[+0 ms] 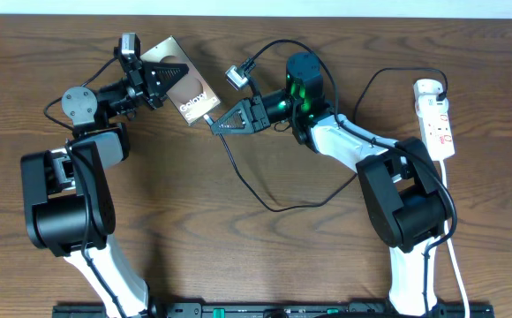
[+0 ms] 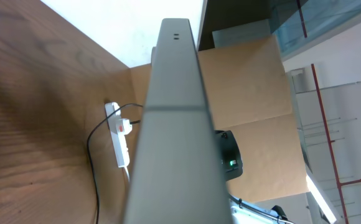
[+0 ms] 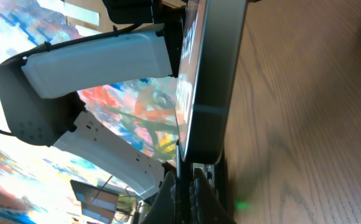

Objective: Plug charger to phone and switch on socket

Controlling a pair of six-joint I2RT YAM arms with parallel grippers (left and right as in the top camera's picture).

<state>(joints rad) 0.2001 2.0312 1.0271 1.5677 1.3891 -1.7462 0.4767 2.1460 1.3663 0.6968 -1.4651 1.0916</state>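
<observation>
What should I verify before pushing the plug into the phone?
1. Left end effector gripping phone: ok.
2. Right end effector closed on charger plug: ok.
3. Plug lined up with phone port: tip in view, at the phone's lower end.
4. Charger slack: ok, loose loop.
5. Adapter seated in socket: ok.
6. Socket switch on: cannot tell.

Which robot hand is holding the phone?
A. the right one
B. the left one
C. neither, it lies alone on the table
B: the left gripper is clamped on the phone, while the right gripper only brings the charger up to its lower end.
</observation>
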